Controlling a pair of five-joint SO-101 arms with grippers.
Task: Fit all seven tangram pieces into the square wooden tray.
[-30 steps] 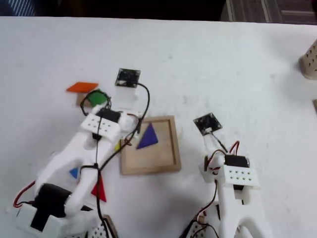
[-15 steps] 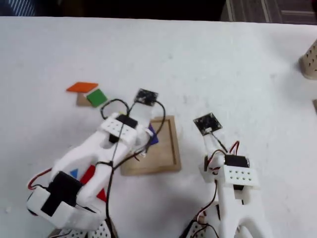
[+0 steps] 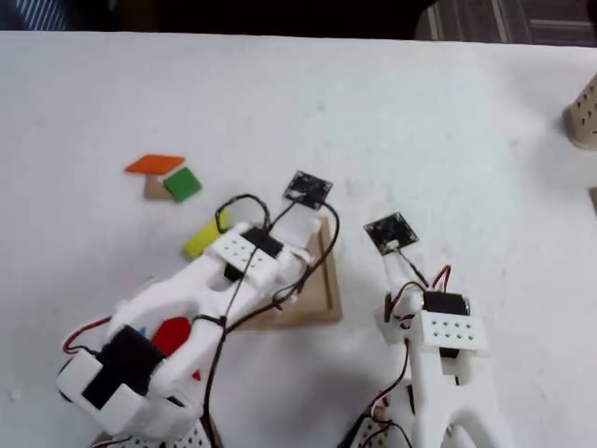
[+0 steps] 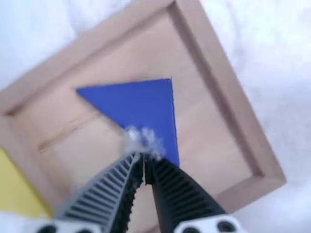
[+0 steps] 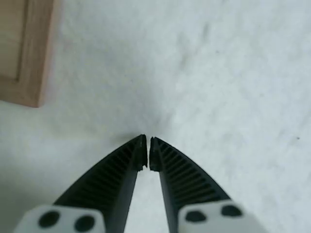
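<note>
Square wooden tray (image 4: 218, 87) is sitting mid-table with the blue triangle (image 4: 146, 104) lying flat inside, left gripper (image 4: 143, 158) is hovering at it with jaws closed, probably needing a gentle low push toward a corner, right gripper (image 5: 147, 145) closed nearby.

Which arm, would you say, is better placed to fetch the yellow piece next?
Left, probably: the left gripper hangs over the tray, the yellow piece just outside it on that side; the right gripper sits across the tray.
</note>
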